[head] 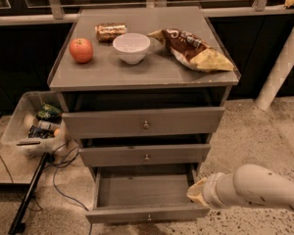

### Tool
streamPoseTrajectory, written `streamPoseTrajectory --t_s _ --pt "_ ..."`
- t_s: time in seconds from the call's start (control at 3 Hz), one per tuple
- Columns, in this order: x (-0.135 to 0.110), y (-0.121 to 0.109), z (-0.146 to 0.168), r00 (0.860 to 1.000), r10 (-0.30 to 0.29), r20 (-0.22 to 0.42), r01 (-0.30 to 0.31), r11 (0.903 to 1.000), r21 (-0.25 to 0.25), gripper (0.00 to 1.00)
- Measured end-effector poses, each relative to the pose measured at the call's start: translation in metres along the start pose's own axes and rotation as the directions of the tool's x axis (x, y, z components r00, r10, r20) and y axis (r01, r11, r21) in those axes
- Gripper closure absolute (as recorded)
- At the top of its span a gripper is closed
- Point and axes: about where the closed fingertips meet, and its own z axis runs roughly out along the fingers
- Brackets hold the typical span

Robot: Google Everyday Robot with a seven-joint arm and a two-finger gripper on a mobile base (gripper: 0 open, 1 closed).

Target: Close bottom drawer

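At six o'clock in the camera view, the slim grey bottom drawer [147,213] of the three-drawer grey cabinet [137,80] stands pulled well out. Its shallow box looks bare inside, and its small round metal knob [148,217] faces the lower edge. Above it, toward twelve o'clock, the medium middle drawer front [146,156] and the tall top drawer front [146,125] both sit flush. The pale, yellowish gripper [195,193] on the thick white arm [259,190] comes in from four o'clock and sits just beside the drawer's right front corner, at about three o'clock from the open box. Whether it touches the panel is not clear, but the tool is pressed together. On the cabinet top lie a round red apple [81,50] at ten o'clock, a gold drink can on its side, a white ceramic bowl [131,47] and a brown-and-yellow crisp bag [196,50] at two o'clock. A clear plastic bin [19,131] of oddments sits on the floor at nine o'clock. By my reading nothing of the closing is done yet: the gripper is near the panel, and the whole inward push toward twelve o'clock is left.
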Motion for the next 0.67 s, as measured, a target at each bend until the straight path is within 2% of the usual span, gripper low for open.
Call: streamPoseTrajectory --t_s 0.33,0.67 --pt "0.001 -0.003 0.027 0.998 -0.007 0.06 0.007 0.9999 0.007 1.0" --pt "0.011 -0.006 0.054 0.989 -0.011 0.148 0.01 0.9999 0.011 1.0"
